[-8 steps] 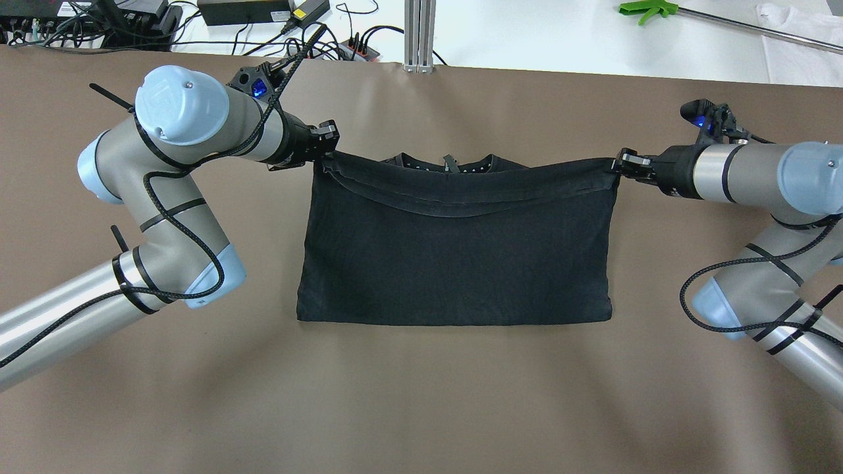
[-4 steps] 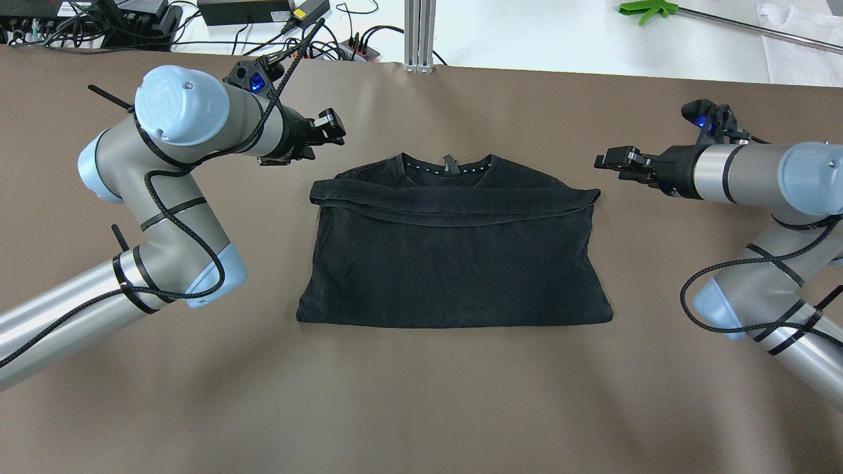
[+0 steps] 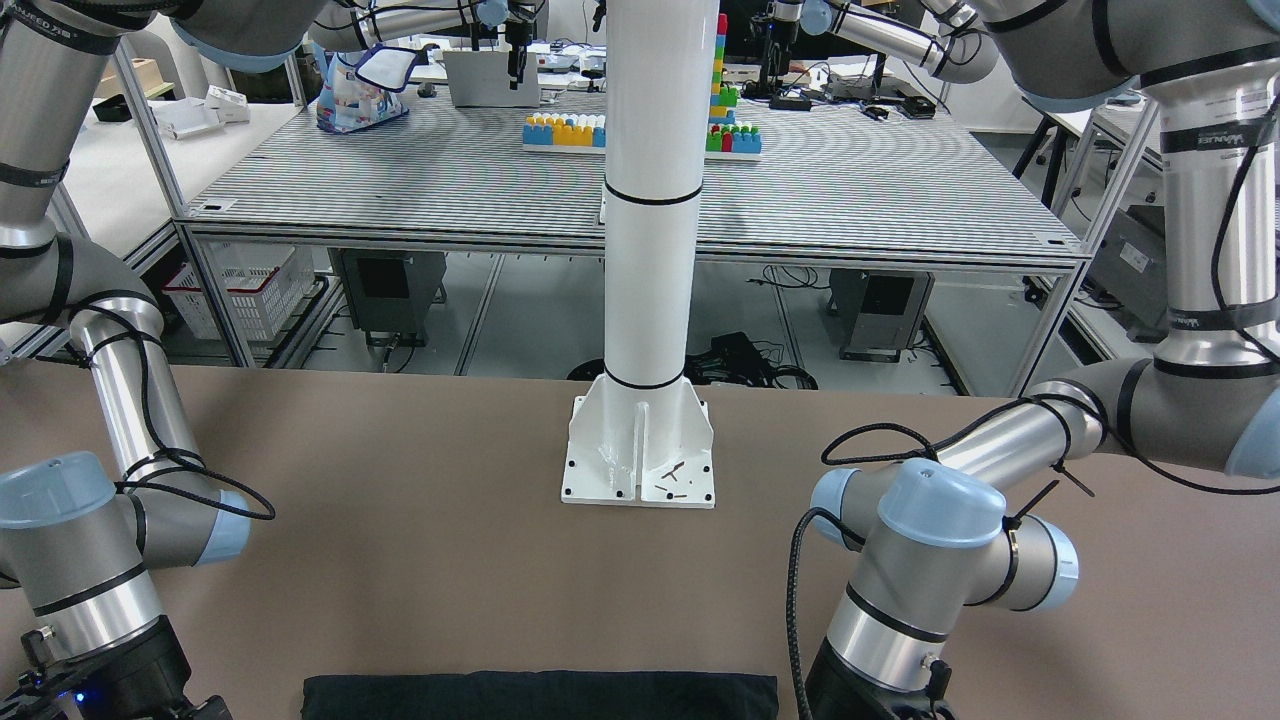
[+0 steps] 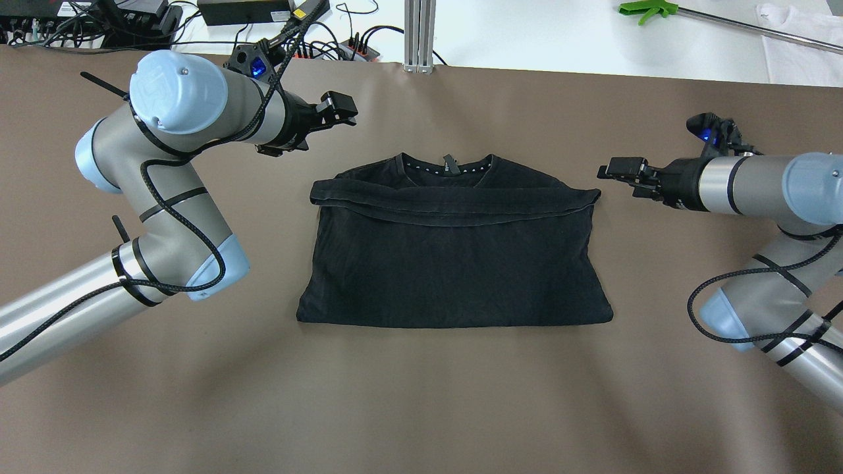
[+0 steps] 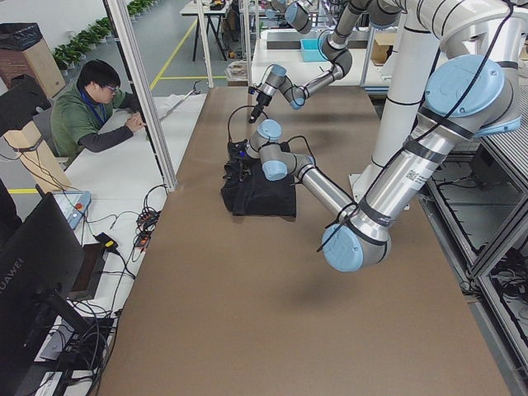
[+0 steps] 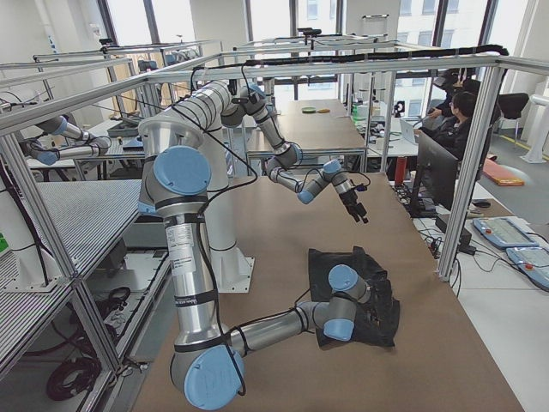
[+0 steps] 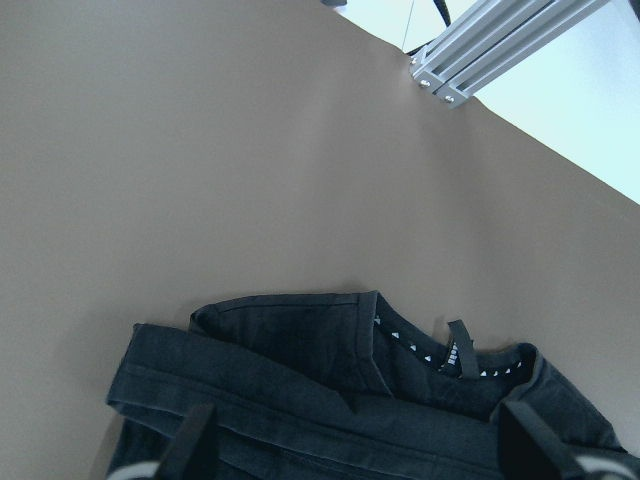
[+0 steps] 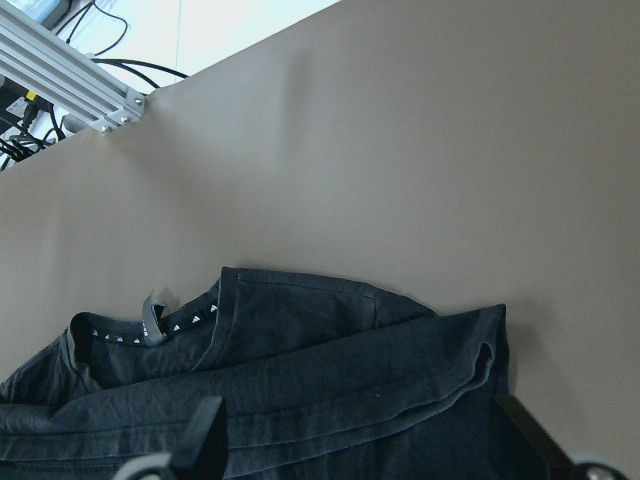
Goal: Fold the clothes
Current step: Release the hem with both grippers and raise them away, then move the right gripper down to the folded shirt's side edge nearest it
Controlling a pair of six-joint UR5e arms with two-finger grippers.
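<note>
The clothes [image 4: 454, 263] are one black T-shirt lying flat on the brown table, its lower half folded up over the chest and the collar [image 4: 448, 164] showing at the far side. My left gripper [image 4: 344, 110] hovers open beyond the shirt's far left corner, holding nothing. My right gripper [image 4: 609, 170] is open just off the shirt's far right corner, also holding nothing. Each wrist view looks down on the folded edge between spread fingers [image 7: 195, 435] [image 8: 205, 435]. The front-facing view shows only a strip of the shirt [image 3: 540, 695].
The white pillar's base plate [image 3: 638, 455] stands on the table near the robot. An aluminium post [image 4: 419, 36], cables and power bricks [image 4: 244, 10] and a green tool [image 4: 649, 8] lie beyond the table's far edge. A seated person [image 5: 91, 111] works there.
Both grippers opened and let go of the shirt's lifted corners; the folded edge dropped flat. The left gripper moved away toward the far side, the right slightly outward.
</note>
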